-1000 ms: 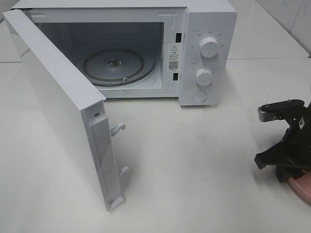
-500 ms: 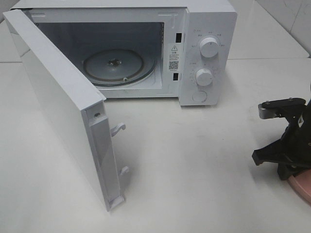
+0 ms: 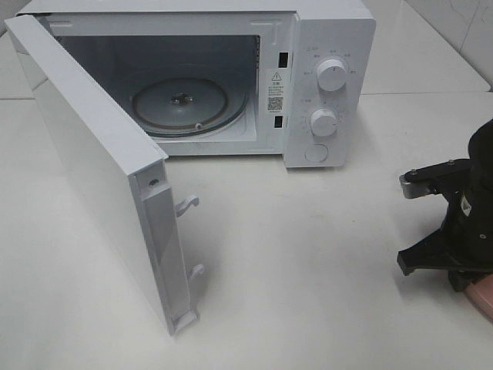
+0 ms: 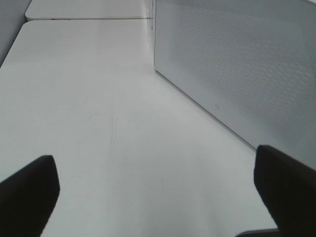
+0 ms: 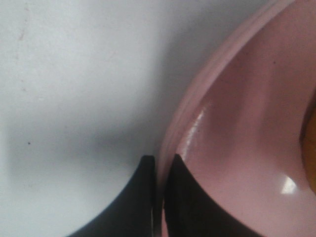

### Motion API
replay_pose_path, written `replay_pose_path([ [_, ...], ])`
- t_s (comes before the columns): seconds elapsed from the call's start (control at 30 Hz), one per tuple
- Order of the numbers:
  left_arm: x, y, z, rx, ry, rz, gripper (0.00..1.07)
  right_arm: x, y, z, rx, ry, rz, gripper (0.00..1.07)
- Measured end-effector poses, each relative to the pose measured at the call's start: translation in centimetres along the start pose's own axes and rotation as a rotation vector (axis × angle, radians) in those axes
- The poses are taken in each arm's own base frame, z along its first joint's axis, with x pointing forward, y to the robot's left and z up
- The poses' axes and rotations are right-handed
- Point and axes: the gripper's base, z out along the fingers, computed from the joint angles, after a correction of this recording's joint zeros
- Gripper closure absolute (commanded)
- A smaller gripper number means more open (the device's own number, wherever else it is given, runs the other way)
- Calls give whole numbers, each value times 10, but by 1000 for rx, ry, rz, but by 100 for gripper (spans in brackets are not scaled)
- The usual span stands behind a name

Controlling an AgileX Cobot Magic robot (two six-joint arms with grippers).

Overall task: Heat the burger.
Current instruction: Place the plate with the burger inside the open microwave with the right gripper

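Only a golden-brown sliver of the burger (image 5: 311, 148) shows, at the edge of the right wrist view, resting on the pink plate (image 5: 237, 123). My right gripper (image 5: 160, 160) is shut on the plate's rim, one finger outside it and one inside. In the exterior high view the right arm (image 3: 462, 223) stands low at the table's right edge over the plate (image 3: 482, 297), hiding the burger but not its own finger tip. My left gripper (image 4: 158, 197) is open above bare table beside the microwave door (image 4: 237, 64), with nothing between its fingers.
The white microwave (image 3: 327, 85) stands at the back, its door (image 3: 92, 162) swung wide open toward the front left. The glass turntable (image 3: 185, 104) inside carries nothing. White table (image 3: 308, 270) stretches between the microwave and the right arm.
The right gripper's jaws have closed onto the plate rim. The right arm has shifted slightly left, covering more of the plate. The left arm is unchanged.
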Motion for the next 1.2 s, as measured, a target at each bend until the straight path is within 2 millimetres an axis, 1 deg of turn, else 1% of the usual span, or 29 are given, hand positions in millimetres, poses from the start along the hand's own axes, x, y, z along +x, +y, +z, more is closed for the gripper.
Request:
replay_pose_path([
  [0.3, 0, 0, 0, 0, 0, 0, 6, 4, 7, -3, 105, 0, -10, 107],
  [0.37, 0, 0, 0, 0, 0, 0, 6, 6, 8, -11, 125, -24, -9, 107],
  [0.4, 0, 0, 0, 0, 0, 0, 6, 6, 8, -11, 125, -24, -9, 107],
  [0.5, 0, 0, 0, 0, 0, 0, 6, 9, 9, -20, 146, -41, -23, 107],
  [0.63, 0, 0, 0, 0, 0, 0, 6, 11, 9, -25, 171, -38, -38, 107],
  [0.8, 0, 0, 0, 0, 0, 0, 6, 17, 11, -38, 207, -54, -72, 107],
  [0.93, 0, 0, 0, 0, 0, 0, 6, 20, 13, -43, 227, -59, -92, 107],
  [1.03, 0, 0, 0, 0, 0, 0, 6, 25, 18, -52, 240, -71, -121, 107],
  [1.07, 0, 0, 0, 0, 0, 0, 6, 25, 18, -52, 240, -71, -121, 107],
  [1.13, 0, 0, 0, 0, 0, 0, 6, 30, 23, -59, 247, -89, -146, 107],
  [1.17, 0, 0, 0, 0, 0, 0, 6, 30, 23, -59, 247, -89, -146, 107],
  [1.2, 0, 0, 0, 0, 0, 0, 6, 33, 26, -64, 252, -101, -164, 107],
])
